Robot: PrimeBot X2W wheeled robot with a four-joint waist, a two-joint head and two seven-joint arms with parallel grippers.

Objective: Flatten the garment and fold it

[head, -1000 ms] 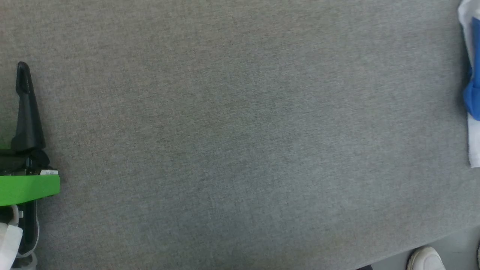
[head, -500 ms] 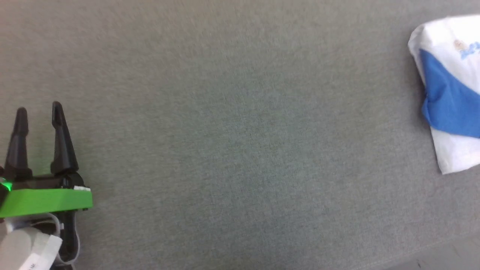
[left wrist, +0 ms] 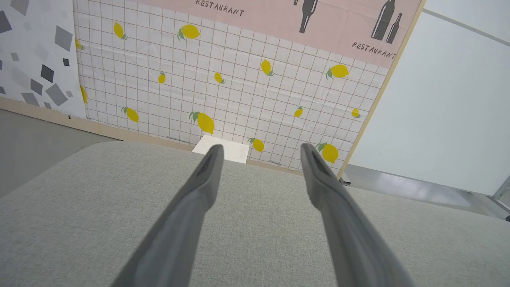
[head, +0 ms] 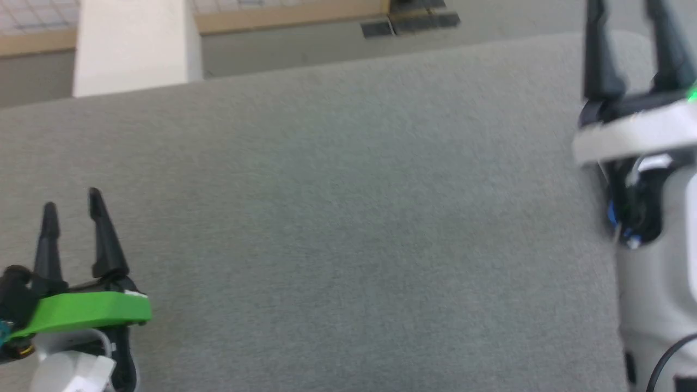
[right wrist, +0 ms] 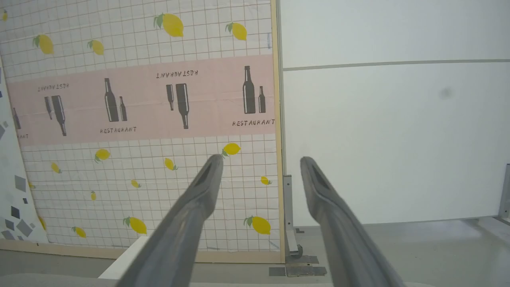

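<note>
Pale grey fabric-covered work surface (head: 348, 218), seen from above and along its length.

The surface is 1 continuous sheet of pale grey woven cloth with a fine, speckled weave, lying flat and smooth. Its far edge is soft and rounded, and in the head view it runs at a slight tilt, rising toward the right. A white box (head: 130, 46) stands on the grey floor (head: 305, 46) just beyond that edge, which crosses in front of the box's base. In the left wrist view, the surface curves away in 1 rounded corner to the left of the box and stretches on to the right of it.
</note>
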